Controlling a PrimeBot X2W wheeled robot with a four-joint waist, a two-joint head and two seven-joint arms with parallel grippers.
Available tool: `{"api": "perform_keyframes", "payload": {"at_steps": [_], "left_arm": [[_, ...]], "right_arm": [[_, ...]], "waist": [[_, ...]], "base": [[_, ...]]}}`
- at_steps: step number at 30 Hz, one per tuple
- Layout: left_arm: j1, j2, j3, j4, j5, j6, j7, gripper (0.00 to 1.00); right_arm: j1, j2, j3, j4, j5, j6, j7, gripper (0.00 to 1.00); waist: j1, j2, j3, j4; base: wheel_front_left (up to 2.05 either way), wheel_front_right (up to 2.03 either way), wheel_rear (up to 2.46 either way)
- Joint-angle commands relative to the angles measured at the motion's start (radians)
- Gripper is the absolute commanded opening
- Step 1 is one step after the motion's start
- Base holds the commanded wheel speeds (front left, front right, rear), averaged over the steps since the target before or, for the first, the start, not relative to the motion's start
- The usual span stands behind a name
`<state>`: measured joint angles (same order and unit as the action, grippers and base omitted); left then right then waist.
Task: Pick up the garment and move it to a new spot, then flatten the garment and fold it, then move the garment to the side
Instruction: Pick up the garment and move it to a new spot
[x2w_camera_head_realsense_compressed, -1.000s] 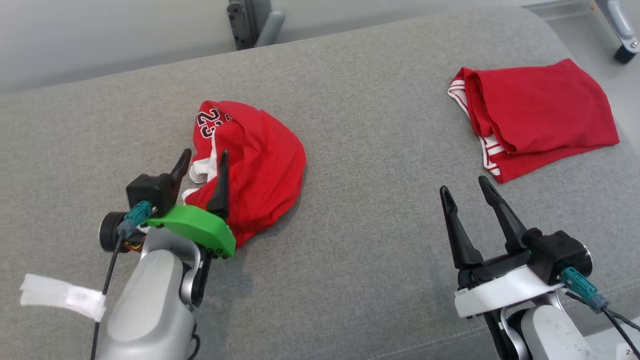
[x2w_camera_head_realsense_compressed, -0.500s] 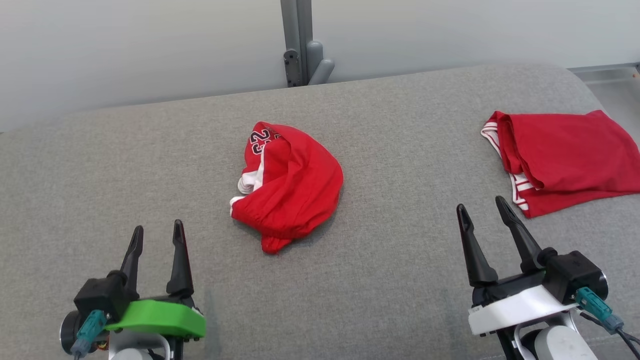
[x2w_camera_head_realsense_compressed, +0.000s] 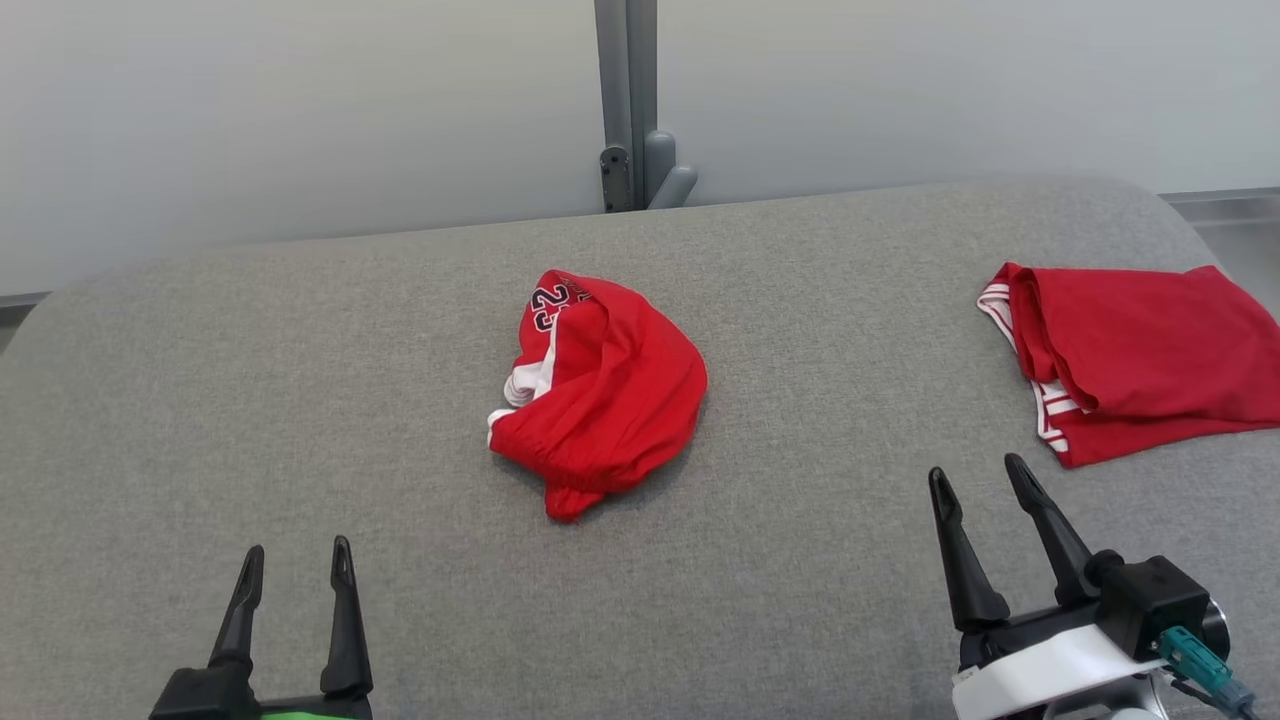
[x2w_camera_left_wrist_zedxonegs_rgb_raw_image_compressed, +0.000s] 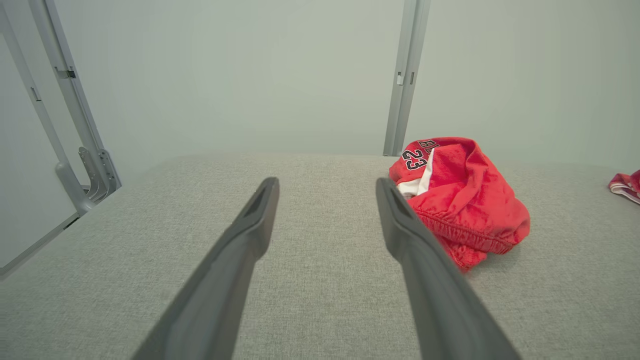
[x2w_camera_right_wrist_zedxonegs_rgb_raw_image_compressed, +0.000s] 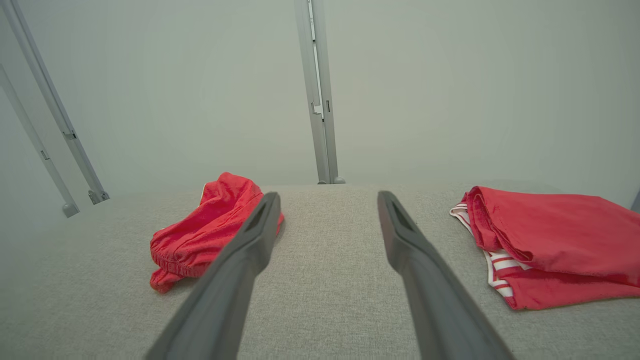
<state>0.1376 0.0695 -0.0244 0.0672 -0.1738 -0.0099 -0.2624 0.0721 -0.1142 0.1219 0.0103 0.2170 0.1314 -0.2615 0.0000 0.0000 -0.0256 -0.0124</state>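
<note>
Left claw (x2w_camera_head_realsense_compressed: 297, 546): two dark fingers spread wide, nothing held.
Right claw (x2w_camera_head_realsense_compressed: 977, 468): fingers equally wide apart, empty.
Crumpled red jersey garment with white trim and "23" print (x2w_camera_head_realsense_compressed: 600, 390): lay bunched ahead and right of the left claw, ahead and left of the right claw, well apart from both.
Folded red garment with white-striped edge (x2w_camera_head_realsense_compressed: 1130, 360): lay flat ahead-right of the right claw, near, not touching.
Grey woven-fabric surface (x2w_camera_head_realsense_compressed: 300, 400): bore both garments.
</note>
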Motion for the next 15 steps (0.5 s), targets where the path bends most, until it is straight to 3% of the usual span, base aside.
{"api": "perform_keyframes", "payload": {"at_steps": [1,15], "left_arm": [[0.015,-0.007,0.013,-0.014,0.015,-0.007,-0.003,1.0],[0.027,-0.018,0.05,0.0,0.03,-0.043,-0.003,1.0]], "right_arm": [[0.015,-0.007,0.004,0.002,0.001,-0.001,-0.003,1.0],[0.03,-0.006,0.011,0.014,0.018,-0.002,-0.003,1.0]], "waist": [[0.0,0.0,-0.004,0.002],[0.0,0.0,-0.015,0.009]], "base": [[0.0,0.0,0.0],[0.0,0.0,0.0]]}}
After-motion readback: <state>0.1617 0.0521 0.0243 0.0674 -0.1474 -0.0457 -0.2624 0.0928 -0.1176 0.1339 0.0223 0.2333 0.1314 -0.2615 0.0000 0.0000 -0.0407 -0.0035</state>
